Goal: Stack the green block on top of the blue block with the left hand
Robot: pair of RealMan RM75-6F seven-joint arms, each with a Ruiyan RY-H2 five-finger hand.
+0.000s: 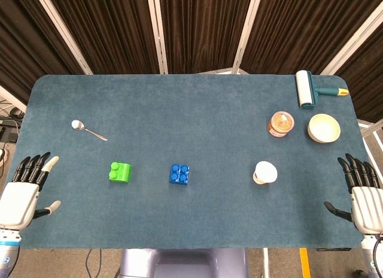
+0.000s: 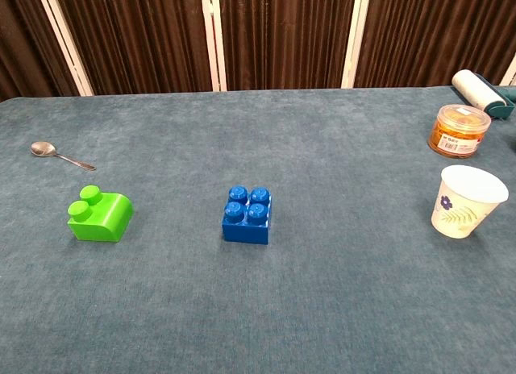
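A green block with studs on one side lies on the blue-green table, left of centre. A blue block with studs on top sits to its right, a short gap between them. My left hand hangs at the table's left front edge, fingers spread, holding nothing, well to the left of the green block. My right hand is at the right front edge, fingers apart and empty. Neither hand shows in the chest view.
A metal spoon lies at the back left. On the right stand a white paper cup, an orange-lidded jar, a cream bowl and a lint roller.
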